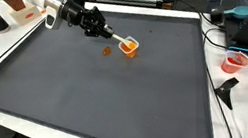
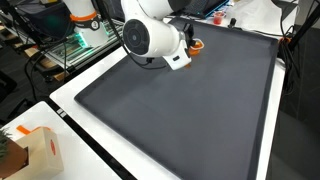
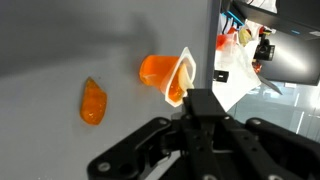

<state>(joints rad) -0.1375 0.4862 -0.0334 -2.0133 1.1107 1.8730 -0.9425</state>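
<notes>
Currently pincer (image 3: 199, 100) clamped on white spoon in upright orange cup (image 3: 160, 70); orange piece (image 3: 92, 101) beside.

Bright even indoor light, soft shadows, wrist view slightly blurred, low resolution

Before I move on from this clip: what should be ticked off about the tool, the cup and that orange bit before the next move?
1. Is the cup in view: ok, it stands upright on the mat.
2. Is the tool at the white spoon: ok.
3. Is the tool shut on that spoon: ok.
4. Is the orange bit apart from the cup: ok.
</notes>
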